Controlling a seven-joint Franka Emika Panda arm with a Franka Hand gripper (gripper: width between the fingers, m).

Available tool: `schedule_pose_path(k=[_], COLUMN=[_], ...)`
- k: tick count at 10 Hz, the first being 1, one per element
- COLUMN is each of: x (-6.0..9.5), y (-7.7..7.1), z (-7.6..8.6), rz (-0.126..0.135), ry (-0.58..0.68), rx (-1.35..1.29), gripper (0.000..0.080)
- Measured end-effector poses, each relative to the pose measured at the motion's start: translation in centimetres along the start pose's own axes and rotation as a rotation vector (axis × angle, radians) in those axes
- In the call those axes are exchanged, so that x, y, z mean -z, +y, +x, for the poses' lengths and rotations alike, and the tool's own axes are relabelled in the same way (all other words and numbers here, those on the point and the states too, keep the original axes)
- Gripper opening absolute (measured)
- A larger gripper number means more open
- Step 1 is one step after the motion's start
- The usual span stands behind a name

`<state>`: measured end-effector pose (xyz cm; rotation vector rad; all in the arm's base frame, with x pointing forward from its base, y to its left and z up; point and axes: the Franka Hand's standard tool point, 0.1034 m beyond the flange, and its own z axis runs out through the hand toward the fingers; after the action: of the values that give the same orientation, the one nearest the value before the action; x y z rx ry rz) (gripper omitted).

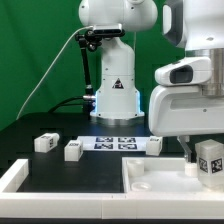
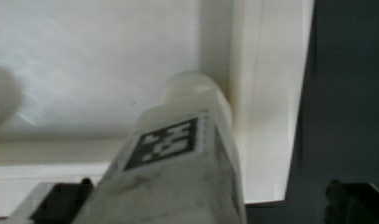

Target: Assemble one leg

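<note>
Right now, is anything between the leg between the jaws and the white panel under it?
Nothing visible. The leg, between the open jaws, stands on the white panel, and the wrist view shows only bare panel beneath it. The other three legs lie off the panel.

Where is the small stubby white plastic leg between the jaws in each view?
Exterior view: the leg is at the exterior view's right edge.
Wrist view: the leg is central, tag showing.
Shared landmark: the large flat white square panel beside it.
</note>
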<state>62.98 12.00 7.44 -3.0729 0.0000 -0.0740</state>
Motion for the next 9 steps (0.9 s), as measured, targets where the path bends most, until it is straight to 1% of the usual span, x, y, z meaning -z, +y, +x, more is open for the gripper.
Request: schedule_pose_path(k=[1, 2, 3, 4, 7, 8, 9], x=[-0.03, -0.04, -0.06, -0.06, -0.08, -0.08, -0.11], y=[0.01, 0.02, 0.02, 0.08, 0.08, 0.11, 0.24], z=[-0.01, -0.02, -0.02, -0.02, 0.0, 0.0, 0.01], rz=[0.0, 0.0, 0.0, -0.001, 0.0, -0.001, 0.001], ry=[0.0, -0.001, -0.001, -0.001, 0.001, 0.002, 0.002], rx=[0.0, 0.0, 0.0, -0.001, -0.05, -0.097, -0.231], gripper=[0.0626, 0.0454, 0.0454, 0.0289, 0.029, 0.029, 0.029])
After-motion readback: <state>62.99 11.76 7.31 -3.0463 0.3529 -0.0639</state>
